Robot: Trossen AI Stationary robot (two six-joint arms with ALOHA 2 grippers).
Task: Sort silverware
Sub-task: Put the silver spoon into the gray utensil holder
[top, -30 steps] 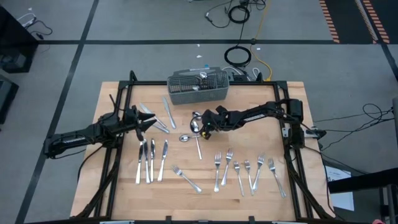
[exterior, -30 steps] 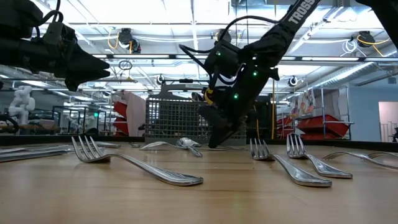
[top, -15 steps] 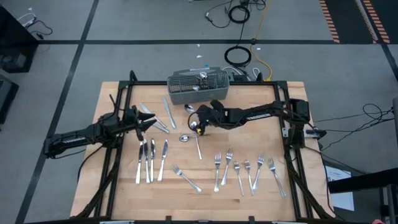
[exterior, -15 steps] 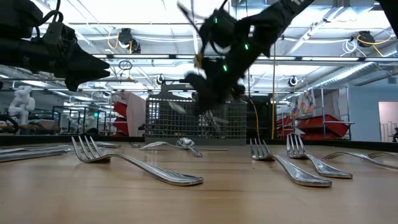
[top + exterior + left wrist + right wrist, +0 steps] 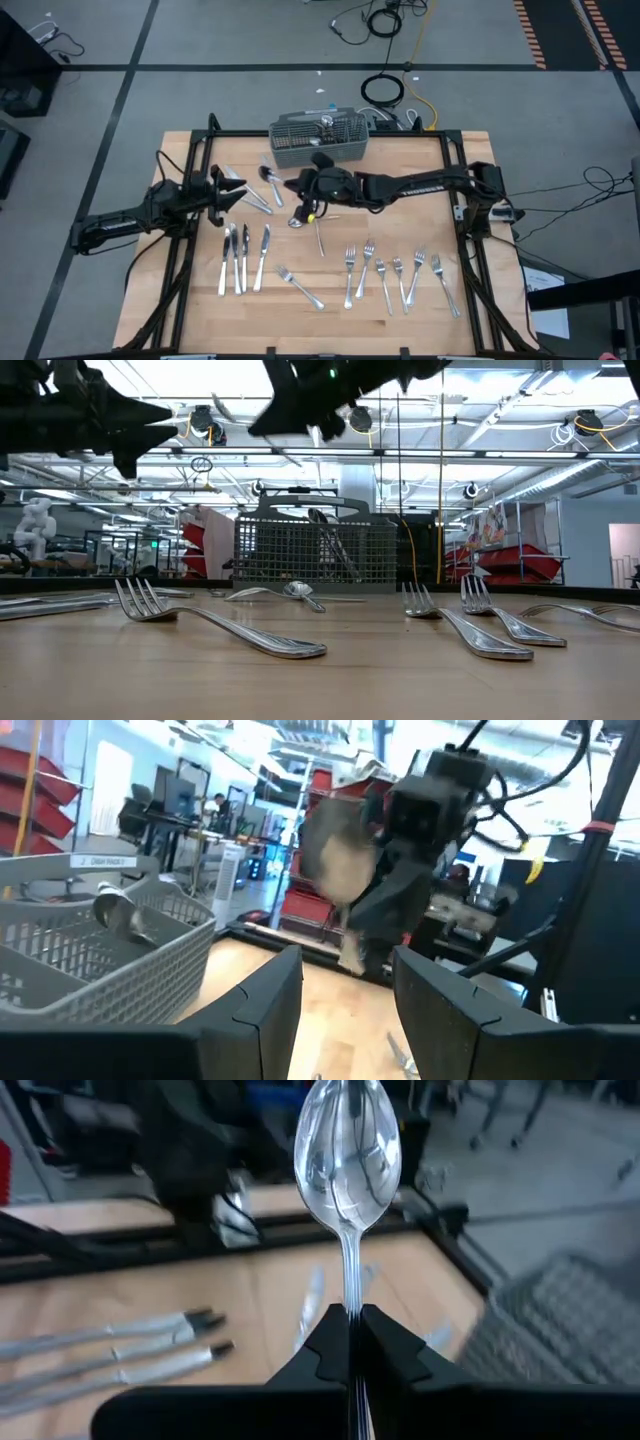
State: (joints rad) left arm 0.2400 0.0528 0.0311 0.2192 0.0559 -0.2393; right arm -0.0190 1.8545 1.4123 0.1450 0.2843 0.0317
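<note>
- High view: right gripper [image 5: 300, 187] hangs mid-table just in front of the wire basket [image 5: 319, 141], clamped on a spoon [image 5: 270, 177]. Left gripper [image 5: 228, 190] waits at the left side, jaws apart, empty. Knives [image 5: 240, 258] lie in a row front-left, forks [image 5: 398, 276] front-right, another spoon [image 5: 299, 221] just below the right gripper.
- Low view: both arms are up off the board; clear air over the nearest fork [image 5: 215, 624], with the basket standing behind (its rim is the obstacle).
- Left wrist view: fingers [image 5: 258, 1012] apart, nothing between; right arm close ahead, so little room between the two.
- Right wrist view: fingers [image 5: 331, 1342] pinched on the spoon's neck, bowl out front. I judge it light, stiff and slick (the thin neck can pivot); mid-handle looks safer.
</note>
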